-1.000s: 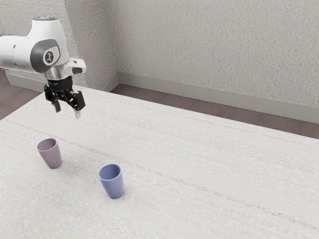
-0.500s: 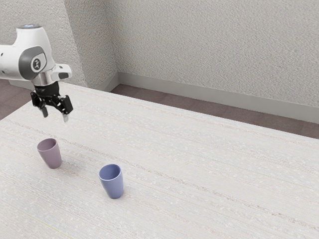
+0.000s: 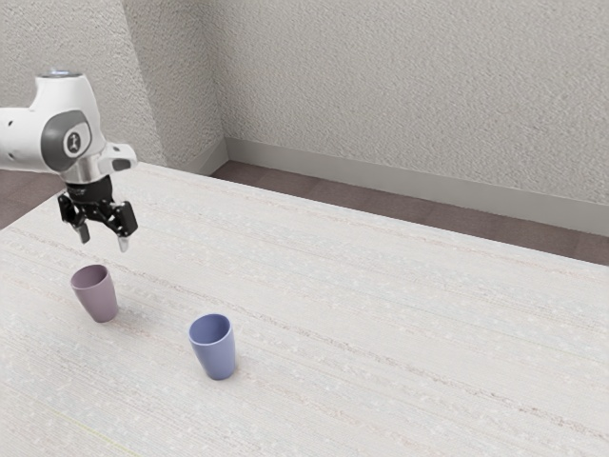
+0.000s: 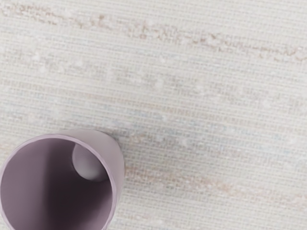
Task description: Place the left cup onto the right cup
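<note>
Wrist view, mauve cup (image 4: 60, 184), rim partly cropped

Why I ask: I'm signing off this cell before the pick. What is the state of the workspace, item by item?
Surface: pale wood-grain table, level.
Job's things: mauve cup upright, at the exterior view's left; blue cup upright, to its right and nearer the camera; the two stand apart, not stacked.
Clutter: nothing seen.
Grippers: gripper open, holding nothing, hovering above the mauve cup.
Cables: nothing seen.
Surroundings: textured grey walls, pale baseboard, dark floor.
</note>
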